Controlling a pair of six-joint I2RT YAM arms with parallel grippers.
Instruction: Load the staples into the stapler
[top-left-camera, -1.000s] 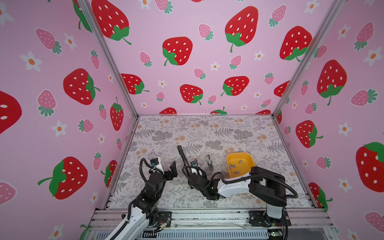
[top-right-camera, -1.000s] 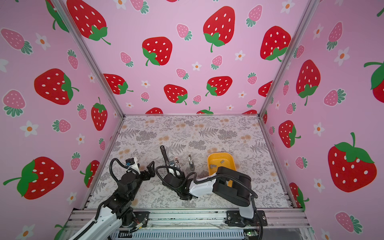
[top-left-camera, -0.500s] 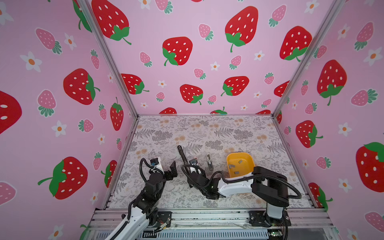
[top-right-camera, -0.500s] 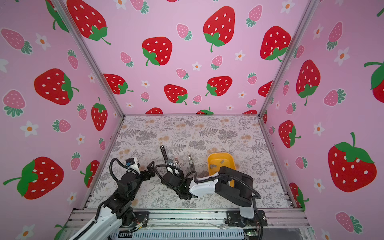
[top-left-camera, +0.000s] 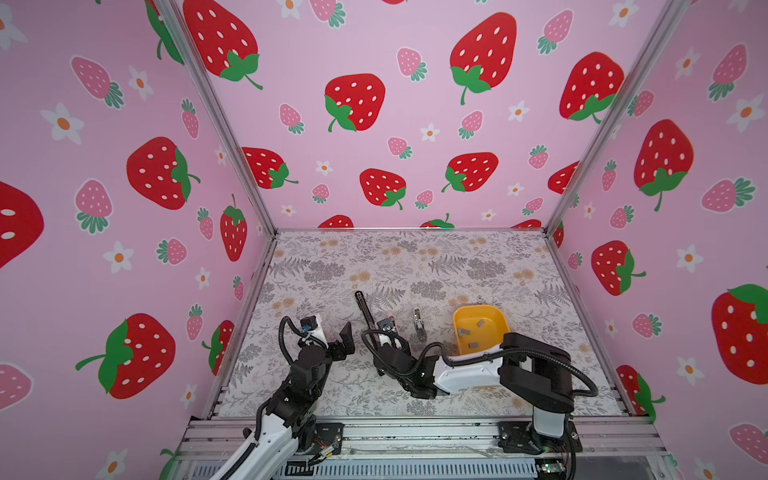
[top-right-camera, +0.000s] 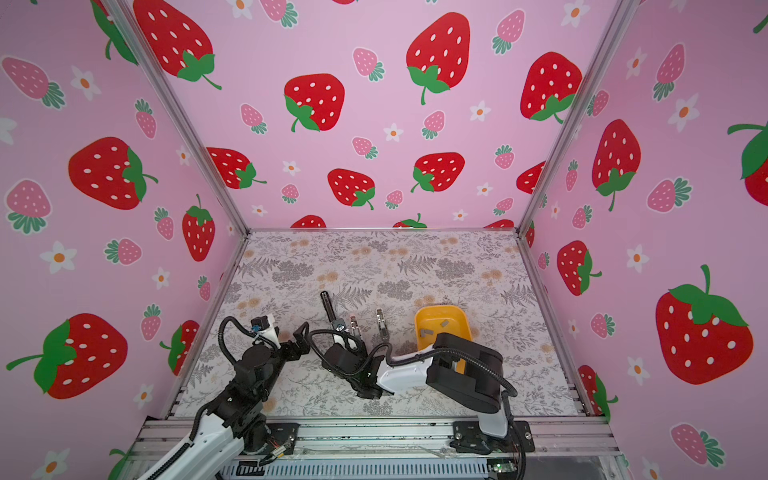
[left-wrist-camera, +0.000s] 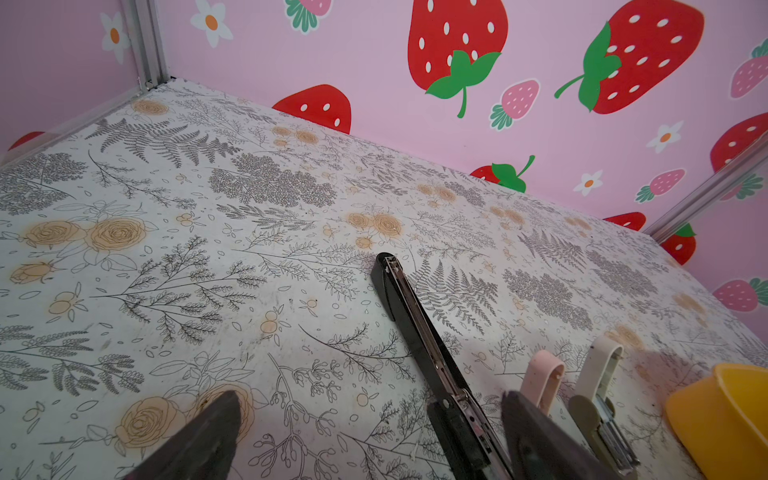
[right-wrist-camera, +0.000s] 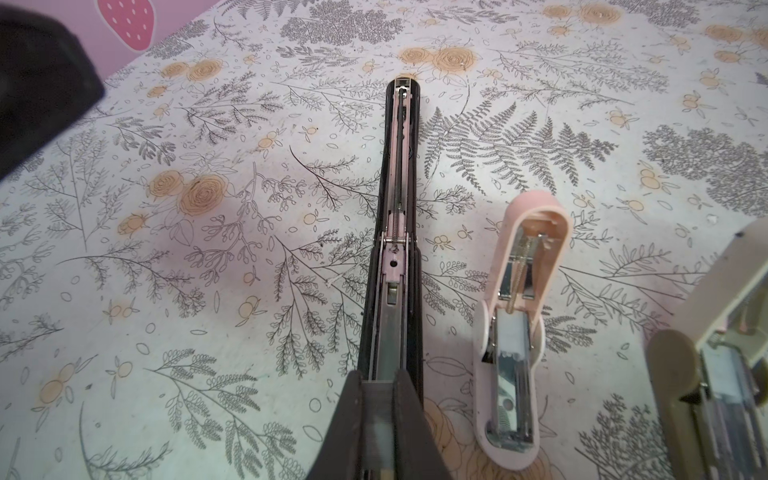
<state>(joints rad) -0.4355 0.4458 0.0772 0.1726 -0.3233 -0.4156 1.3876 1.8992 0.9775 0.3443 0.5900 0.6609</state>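
At the near centre of the counter (top-left-camera: 415, 266), the black stapler (right-wrist-camera: 398, 174) lies hinged flat with its magazine channel facing up. The right pincer (right-wrist-camera: 377, 374) hangs low over the channel's near end, clamped on a narrow grey staple strip (right-wrist-camera: 377, 399) that fills the gap between its fingers (identification judged, since little of it shows). Beside the black stapler lie a pink stapler (right-wrist-camera: 523, 266) and a cream stapler (left-wrist-camera: 598, 365), both likewise opened. Further staples (top-left-camera: 473, 345) rest loose in the yellow tray (top-left-camera: 494, 332) to the right, well apart from the black stapler. The left pincer (left-wrist-camera: 370, 401) hovers just left of the black stapler with its jaws spread wide, holding nothing. Handling note: a staple strip is light, thin and smooth-sided, rigid along its length yet brittle at the glue lines, so it probably slips or snaps under a skewed squeeze. The likely best hold is across its two long flanks near mid-length, legs down, leaving the ends free to seat between the channel walls.
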